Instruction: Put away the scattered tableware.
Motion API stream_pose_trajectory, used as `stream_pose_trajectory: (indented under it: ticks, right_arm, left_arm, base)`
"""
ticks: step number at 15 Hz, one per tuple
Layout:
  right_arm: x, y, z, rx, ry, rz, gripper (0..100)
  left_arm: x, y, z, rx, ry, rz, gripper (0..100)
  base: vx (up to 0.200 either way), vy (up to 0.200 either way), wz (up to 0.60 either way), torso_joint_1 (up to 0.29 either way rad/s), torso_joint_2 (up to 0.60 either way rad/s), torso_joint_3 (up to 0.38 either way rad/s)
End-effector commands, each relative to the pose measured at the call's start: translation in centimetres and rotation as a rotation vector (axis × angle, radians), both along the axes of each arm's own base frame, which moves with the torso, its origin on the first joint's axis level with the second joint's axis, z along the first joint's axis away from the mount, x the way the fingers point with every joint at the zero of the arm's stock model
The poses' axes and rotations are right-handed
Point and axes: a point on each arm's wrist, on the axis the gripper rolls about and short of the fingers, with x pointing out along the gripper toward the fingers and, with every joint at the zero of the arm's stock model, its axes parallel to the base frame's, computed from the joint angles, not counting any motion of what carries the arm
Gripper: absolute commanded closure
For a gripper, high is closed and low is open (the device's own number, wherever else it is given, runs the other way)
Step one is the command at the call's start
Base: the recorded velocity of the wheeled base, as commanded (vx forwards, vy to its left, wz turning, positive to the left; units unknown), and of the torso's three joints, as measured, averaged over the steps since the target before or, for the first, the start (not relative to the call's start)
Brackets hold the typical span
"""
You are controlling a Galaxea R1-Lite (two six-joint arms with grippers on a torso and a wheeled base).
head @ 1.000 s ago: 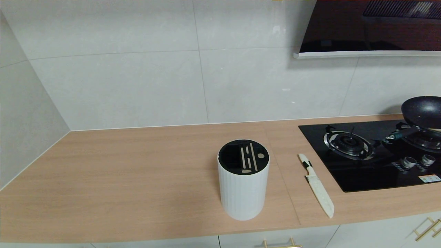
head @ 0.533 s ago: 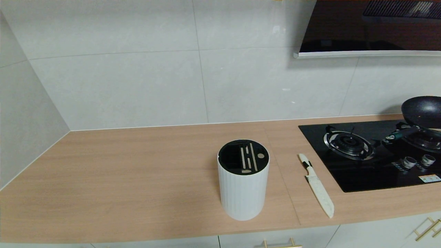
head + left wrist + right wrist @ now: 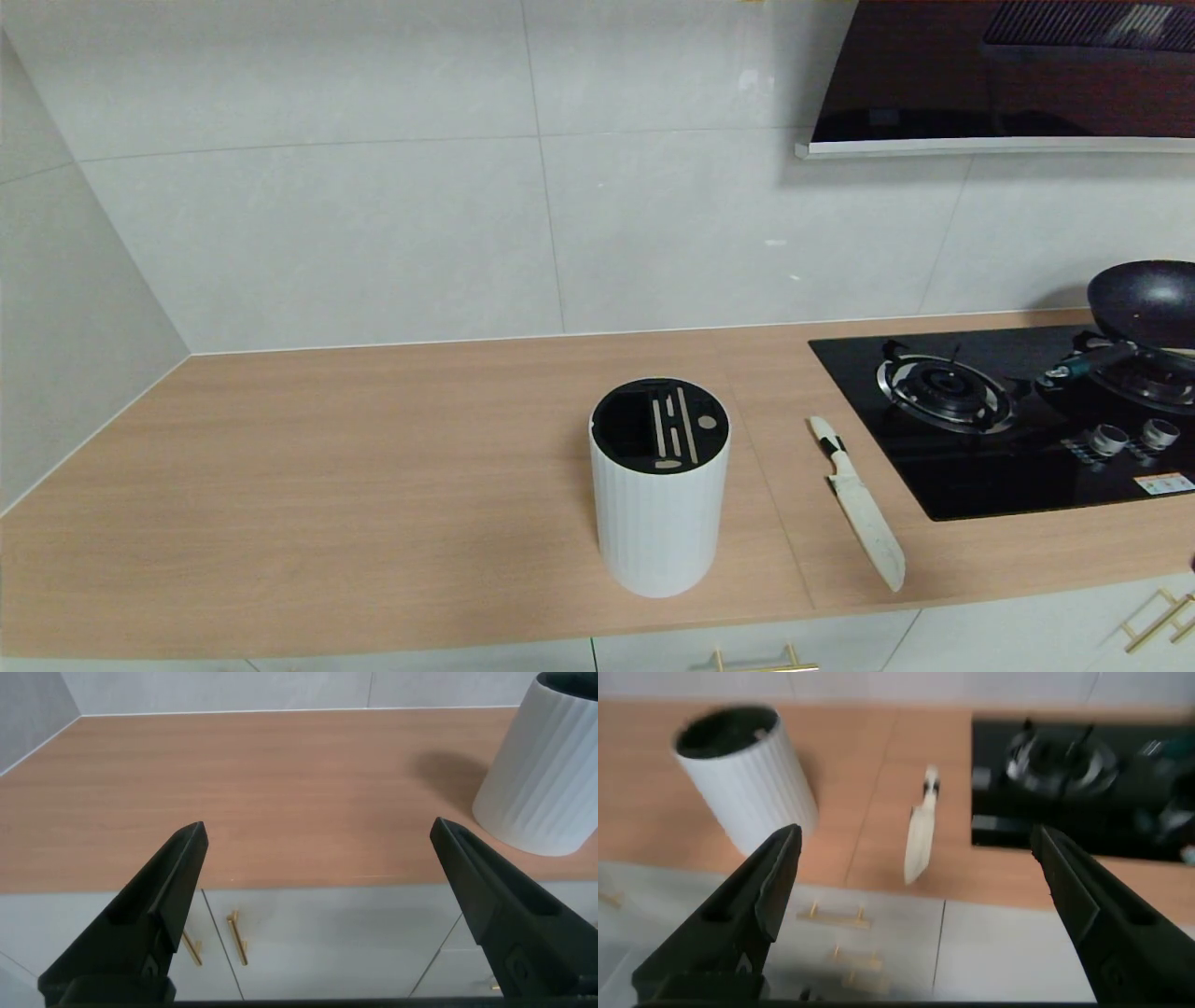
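A white ribbed cylinder knife holder (image 3: 659, 485) with a black slotted top stands near the front of the wooden counter (image 3: 373, 448). A white knife (image 3: 857, 501) with a cream handle lies flat to its right, blade toward the counter's front edge. My left gripper (image 3: 318, 868) is open, held off the counter's front edge with the holder (image 3: 547, 765) off to one side. My right gripper (image 3: 915, 873) is open too, out in front of the counter, with the knife (image 3: 922, 835) and holder (image 3: 747, 775) beyond its fingers.
A black gas hob (image 3: 1008, 420) with burners and knobs sits at the right, a dark wok (image 3: 1144, 303) on its far burner. A range hood (image 3: 1008, 75) hangs above. White cabinet fronts with gold handles (image 3: 756, 665) run below the counter. Tiled walls close the back and left.
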Motion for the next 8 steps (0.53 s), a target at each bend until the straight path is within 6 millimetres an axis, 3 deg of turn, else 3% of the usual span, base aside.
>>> stream_pose_trajectory:
  ticks: [1, 3, 8]
  right_arm:
    - [11.6, 0.8, -0.7, -0.005, 0.266, 0.029, 0]
    - [15.1, 1.5, -2.3, -0.017, 0.331, 0.042, 0]
    - [21.3, 3.6, -4.8, -0.067, 0.410, 0.046, 0]
  left_arm:
    - [0.0, 0.0, 0.0, 0.000, 0.000, 0.001, 0]
    - [0.0, 0.0, 0.0, 0.000, 0.000, 0.001, 0]
    - [0.0, 0.0, 0.0, 0.000, 0.000, 0.001, 0]
  base:
    - [0.000, 0.000, 0.00, 0.000, 0.00, 0.000]
    - [0.000, 0.000, 0.00, 0.000, 0.00, 0.000]
    - [0.000, 0.000, 0.00, 0.000, 0.00, 0.000]
